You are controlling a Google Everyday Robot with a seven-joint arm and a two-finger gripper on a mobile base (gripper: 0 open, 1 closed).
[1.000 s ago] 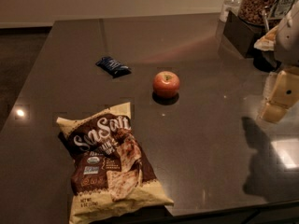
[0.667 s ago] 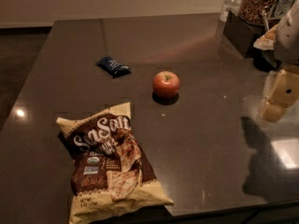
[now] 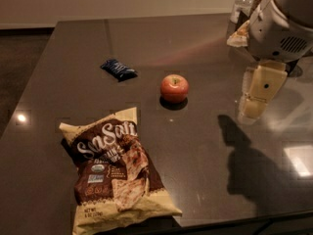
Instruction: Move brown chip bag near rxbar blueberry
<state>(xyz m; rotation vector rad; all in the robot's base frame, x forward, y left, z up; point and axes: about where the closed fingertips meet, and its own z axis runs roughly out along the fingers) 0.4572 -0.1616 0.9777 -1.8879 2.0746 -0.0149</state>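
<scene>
Your brown chip bag (image 3: 115,173) lies flat, nearer the camera and left of the apple (image 3: 174,87). The gripper (image 3: 254,106) hangs right of the apple, touching none of these things; it is set fully open. The rxbar blueberry (image 3: 118,69) lies behind and left of the apple.

Gripper (image 3: 254,107) hung over the right part of the dark glossy table (image 3: 195,38). Red apple (image 3: 174,88) stood upright to its left, well apart. Clear bottle (image 3: 241,5) stood beyond it at the far edge. Shadow (image 3: 249,165) lay on the tabletop, camera-side of it.
</scene>
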